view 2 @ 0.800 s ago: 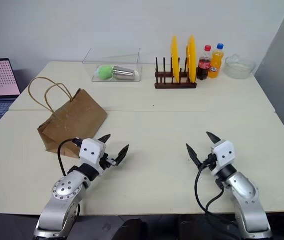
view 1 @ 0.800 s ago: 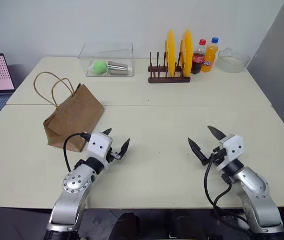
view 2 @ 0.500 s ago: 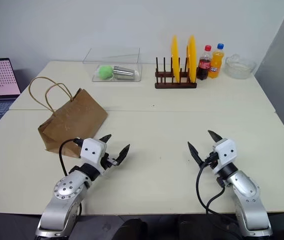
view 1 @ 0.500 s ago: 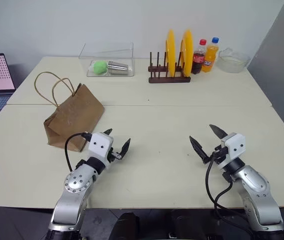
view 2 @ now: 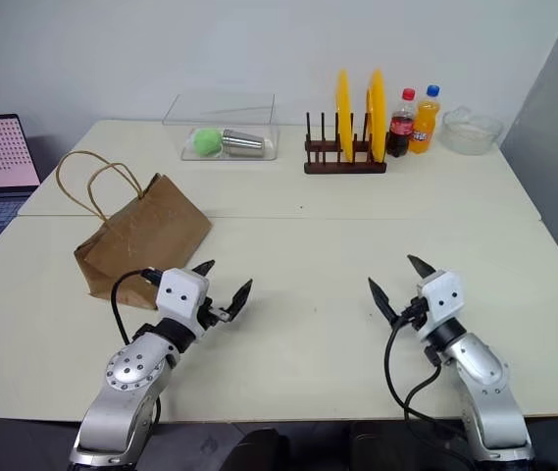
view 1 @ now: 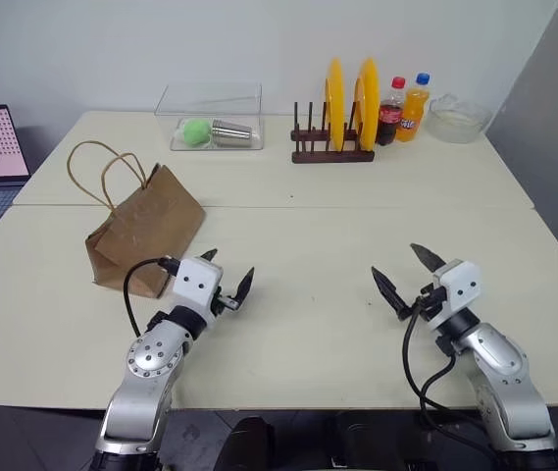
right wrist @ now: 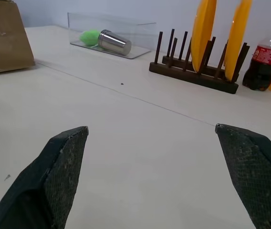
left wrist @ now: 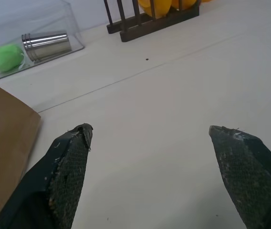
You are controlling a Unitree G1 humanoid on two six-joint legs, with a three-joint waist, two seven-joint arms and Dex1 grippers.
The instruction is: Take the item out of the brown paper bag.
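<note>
The left hand, 2 black fingers on a white block at the end of a silver arm, hovers low over the pale cream surface with its fingers spread wide and nothing between them. The right hand matches it on the other side, fingers also wide apart and empty.

Just beyond and to the outer side of the left hand lies the brown kraft paper bag with creased sides and 2 thin twisted loop handles. It lies tipped over on the surface, its handles and mouth pointing away from the robot and toward its left, its folded bottom end nearest the left hand. The bag's long axis therefore runs diagonally away from that hand. The left hand is near the bag; the right hand is well apart from it, across open surface.

The small white bottle to be removed cannot be seen; it is presumably inside the bag. Reaching it will likely mean going around to the far, handled end, a job that best suits the left hand.
</note>
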